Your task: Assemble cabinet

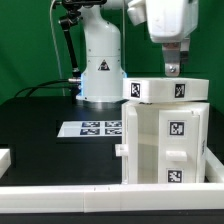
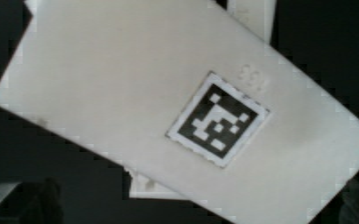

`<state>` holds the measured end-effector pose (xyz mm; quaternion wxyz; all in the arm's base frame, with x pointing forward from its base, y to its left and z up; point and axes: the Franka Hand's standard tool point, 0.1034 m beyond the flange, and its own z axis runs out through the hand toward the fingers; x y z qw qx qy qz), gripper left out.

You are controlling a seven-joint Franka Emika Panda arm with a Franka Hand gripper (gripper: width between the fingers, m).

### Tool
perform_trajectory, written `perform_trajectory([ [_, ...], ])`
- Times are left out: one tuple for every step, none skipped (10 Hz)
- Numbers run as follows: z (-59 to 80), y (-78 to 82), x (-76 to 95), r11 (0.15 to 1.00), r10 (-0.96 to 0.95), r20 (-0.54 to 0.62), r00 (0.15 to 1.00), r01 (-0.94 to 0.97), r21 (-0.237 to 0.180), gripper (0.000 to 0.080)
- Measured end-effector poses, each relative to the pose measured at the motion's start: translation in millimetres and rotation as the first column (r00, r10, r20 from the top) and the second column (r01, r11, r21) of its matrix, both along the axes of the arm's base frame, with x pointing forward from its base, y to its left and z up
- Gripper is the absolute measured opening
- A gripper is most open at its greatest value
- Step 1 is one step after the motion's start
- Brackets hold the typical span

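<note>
The cabinet (image 1: 165,140) is a tall white box with black-and-white tags, standing at the exterior view's right near the front. A flat white top piece (image 1: 165,90) with tags on its edge lies on the body. My gripper (image 1: 175,68) hangs just above that top piece and holds nothing. In the wrist view the top piece (image 2: 140,90) fills most of the picture, with a square tag (image 2: 220,118) on it. My dark fingers (image 2: 7,202) sit wide apart at the picture's edge. The gripper (image 2: 176,210) looks open.
The marker board (image 1: 95,128) lies flat on the black table behind the cabinet. The arm's white base (image 1: 100,60) stands at the back. A white rail (image 1: 60,195) runs along the front edge. A small white piece (image 1: 5,158) sits at the exterior view's left.
</note>
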<state>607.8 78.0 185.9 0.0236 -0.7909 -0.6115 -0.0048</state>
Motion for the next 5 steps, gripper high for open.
perform_trajectory([
  [-1.6,-1.8,-0.3,0.997,0.082,0.002,0.997,-0.082,-0.001,0.0796],
  [-3.4,-3.0,-1.2,0.988,0.153,0.003,0.988,-0.152,-0.004,0.0796],
  [-5.2,-4.5,-2.7,0.967,0.256,0.002,0.967,-0.256,-0.016,0.0796],
  [-6.1,-5.8,-3.5,0.954,0.298,-0.001,0.954,-0.298,-0.027,0.0796],
  [-6.9,-7.4,-4.1,0.930,0.364,-0.006,0.931,-0.364,-0.042,0.0796],
])
